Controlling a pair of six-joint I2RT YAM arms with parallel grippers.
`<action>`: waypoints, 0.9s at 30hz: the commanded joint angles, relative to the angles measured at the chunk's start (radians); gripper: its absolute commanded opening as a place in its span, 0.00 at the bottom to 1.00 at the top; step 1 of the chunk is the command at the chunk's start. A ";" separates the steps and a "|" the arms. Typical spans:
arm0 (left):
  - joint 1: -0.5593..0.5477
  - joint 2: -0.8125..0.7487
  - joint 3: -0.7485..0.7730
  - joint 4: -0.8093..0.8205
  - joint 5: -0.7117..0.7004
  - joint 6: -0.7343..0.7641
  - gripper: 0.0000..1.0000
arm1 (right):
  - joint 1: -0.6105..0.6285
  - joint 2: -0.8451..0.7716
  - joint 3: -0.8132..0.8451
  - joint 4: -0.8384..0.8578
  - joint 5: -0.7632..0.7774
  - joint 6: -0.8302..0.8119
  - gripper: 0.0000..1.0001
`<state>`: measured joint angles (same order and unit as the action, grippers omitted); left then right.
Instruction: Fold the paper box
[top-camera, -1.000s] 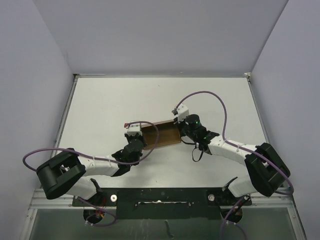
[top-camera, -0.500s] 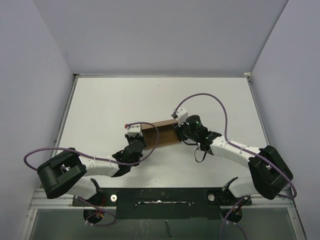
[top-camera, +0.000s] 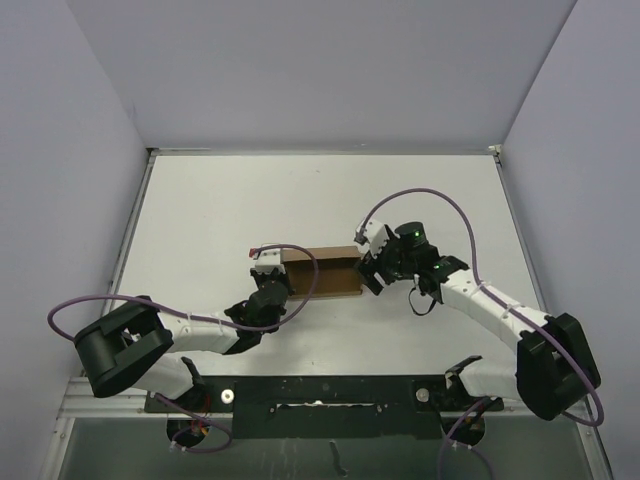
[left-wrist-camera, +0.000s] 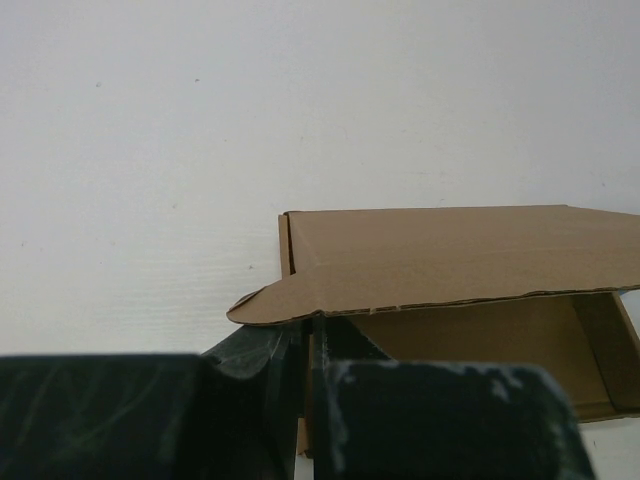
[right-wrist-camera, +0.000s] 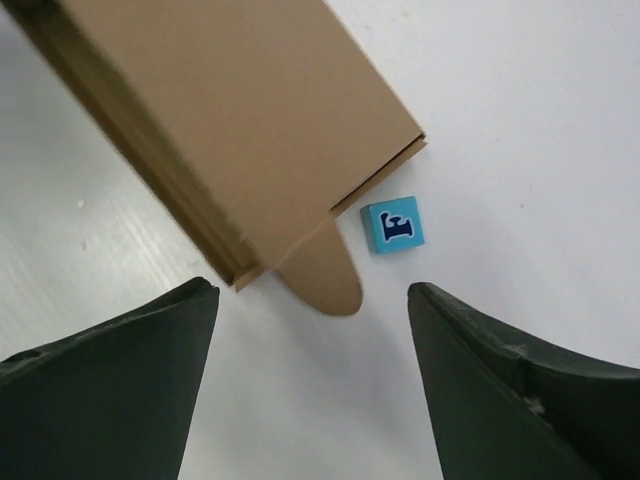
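The paper box (top-camera: 327, 270) is a slim brown cardboard box lying in the middle of the table. My left gripper (top-camera: 287, 284) holds its left end. In the left wrist view the fingers (left-wrist-camera: 345, 345) are shut on a thin cardboard wall under the half-raised lid (left-wrist-camera: 450, 250). My right gripper (top-camera: 366, 272) hovers just off the box's right end, open and holding nothing. In the right wrist view its open gripper (right-wrist-camera: 311, 288) frames the box corner (right-wrist-camera: 230, 120) and a rounded tuck tab (right-wrist-camera: 328, 275).
A tiny blue cube (right-wrist-camera: 392, 225) with a dark mark lies on the white table (top-camera: 220, 210) right beside the box's end, just past the tab. Grey walls close in the table at the back and both sides.
My right gripper has opened wide, let go of the box's right end and drawn back to the right. The box has swung to lie more level. The left gripper stays shut.
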<state>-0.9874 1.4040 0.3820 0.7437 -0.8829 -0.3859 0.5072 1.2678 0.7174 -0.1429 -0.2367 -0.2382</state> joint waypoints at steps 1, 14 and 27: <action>-0.007 0.006 0.009 -0.009 0.003 -0.023 0.00 | -0.043 -0.088 0.048 -0.192 -0.217 -0.242 0.81; -0.007 -0.011 0.004 -0.021 0.002 -0.018 0.00 | -0.174 -0.209 0.278 -0.604 -0.561 -0.556 0.76; -0.007 -0.020 0.006 -0.020 0.010 -0.013 0.00 | -0.046 0.139 0.537 -0.570 -0.646 -0.483 0.58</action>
<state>-0.9878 1.4025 0.3820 0.7280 -0.8829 -0.3859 0.4431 1.3041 1.1801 -0.6880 -0.8734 -0.6968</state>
